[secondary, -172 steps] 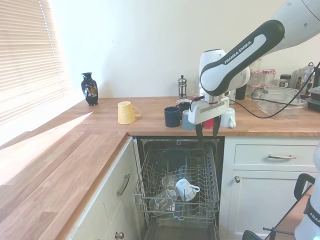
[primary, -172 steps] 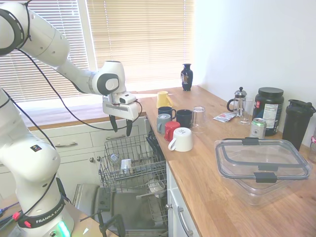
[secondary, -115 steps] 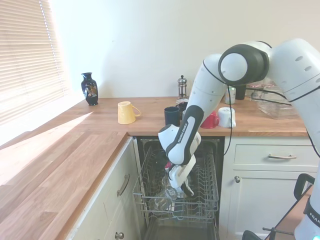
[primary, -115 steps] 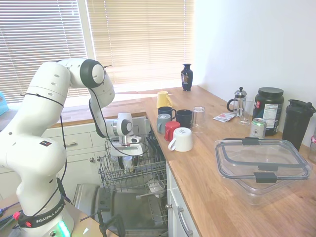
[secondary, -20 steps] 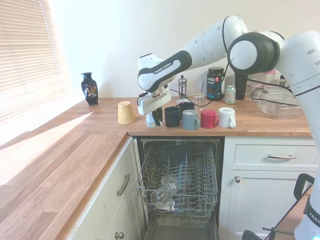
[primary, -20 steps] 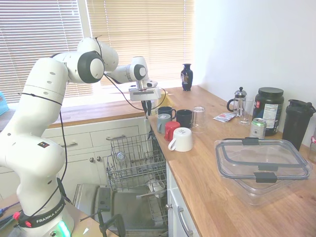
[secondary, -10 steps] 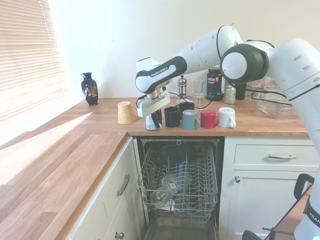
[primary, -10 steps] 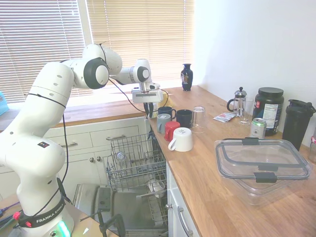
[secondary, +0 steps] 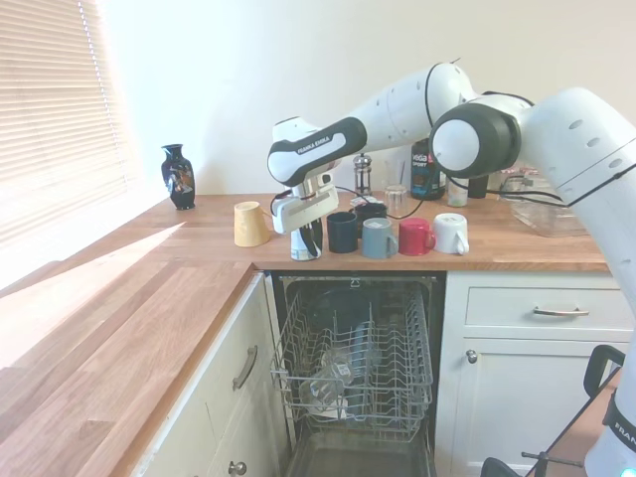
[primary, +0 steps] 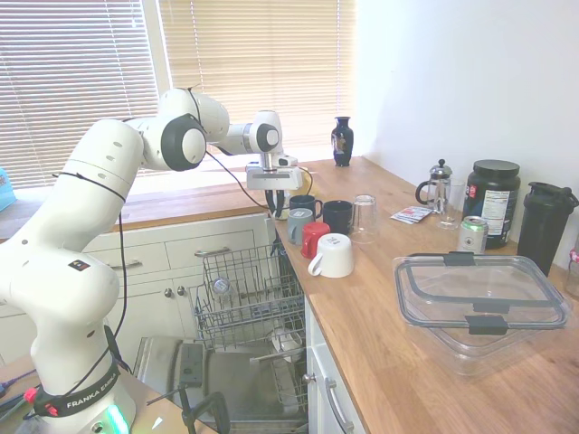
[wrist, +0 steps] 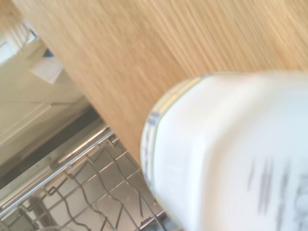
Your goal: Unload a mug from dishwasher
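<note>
Gripper (secondary: 307,238) of mine sits at the front edge of the wooden counter (secondary: 199,243), left of centre in the second exterior view, with its fingers pinched on the small white mug (secondary: 303,244). That mug is upside down, at the counter surface right at the edge above the open dishwasher (secondary: 354,370); whether its rim touches the wood I cannot tell. In the first exterior view my gripper (primary: 276,209) is at upper centre, and the mug (primary: 281,212) is mostly hidden behind it. Up close in the wrist view, the mug (wrist: 231,154) fills the lower right as a blurred white shape, with counter grain behind it and the wire rack (wrist: 91,192) at lower left.

Just right of the mug in the second exterior view stands a row of mugs: dark blue (secondary: 342,232), grey-blue (secondary: 378,238), red (secondary: 413,237) and a bigger white one (secondary: 452,234). A yellow mug (secondary: 249,224) stands upside down further left, and a dark vase (secondary: 179,177) stands beyond it.
</note>
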`<state>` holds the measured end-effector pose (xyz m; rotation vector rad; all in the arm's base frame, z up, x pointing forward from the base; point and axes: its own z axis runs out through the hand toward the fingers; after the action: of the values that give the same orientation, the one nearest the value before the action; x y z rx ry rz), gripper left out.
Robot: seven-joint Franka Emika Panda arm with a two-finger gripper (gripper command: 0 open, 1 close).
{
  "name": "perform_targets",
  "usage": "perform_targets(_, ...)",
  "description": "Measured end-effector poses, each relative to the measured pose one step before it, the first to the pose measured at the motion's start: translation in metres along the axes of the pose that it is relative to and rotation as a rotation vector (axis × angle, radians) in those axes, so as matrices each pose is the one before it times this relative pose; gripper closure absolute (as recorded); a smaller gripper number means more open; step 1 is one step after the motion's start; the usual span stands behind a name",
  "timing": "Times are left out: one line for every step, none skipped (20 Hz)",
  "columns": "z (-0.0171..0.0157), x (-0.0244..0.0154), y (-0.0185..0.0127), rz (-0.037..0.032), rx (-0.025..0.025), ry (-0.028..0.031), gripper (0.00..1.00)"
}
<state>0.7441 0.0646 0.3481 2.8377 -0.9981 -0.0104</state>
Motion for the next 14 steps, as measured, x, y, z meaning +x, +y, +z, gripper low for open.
perform_targets(0.00190,0.00160,0.00103,0.00330,-0.00115,-0.00164,0.00)
perform_targets(0.00175,0.00154,0.00119,0.00305,-0.00086,-0.00178,0.00)
perform_targets(0.00173,0.00133,0.00114,0.00271,-0.00123,-0.00154,0.00)
perform_targets(0.00148,0.00115,0.00095,0.00228,-0.00061,-0.00150,0.00)
perform_targets(0.00107,0.00092,0.00071,0.00168,-0.00055,-0.00040,0.00)
perform_targets(0.00065,0.00055,0.00034,0.00085,-0.00012,0.00020,0.00)
perform_targets(0.00015,0.00018,0.00000,0.00019,0.00055,0.00055,0.00)
perform_targets(-0.00024,-0.00001,-0.00023,-0.00024,0.00111,0.00106,0.00)
perform_targets(-0.00090,-0.00001,-0.00060,-0.00055,0.00313,0.00310,0.00)
perform_targets(-0.00203,-0.00003,-0.00062,-0.00060,0.00466,0.00459,0.00)
perform_targets(-0.00369,-0.00007,-0.00041,-0.00025,0.00572,0.00562,0.00)
perform_targets(-0.00554,-0.00055,-0.00046,0.00034,0.00720,0.00707,0.00)
perform_targets(-0.00798,-0.00114,-0.00055,0.00048,0.00847,0.00834,0.00)
perform_targets(-0.00965,-0.00181,-0.00047,0.00092,0.00941,0.00935,0.00)
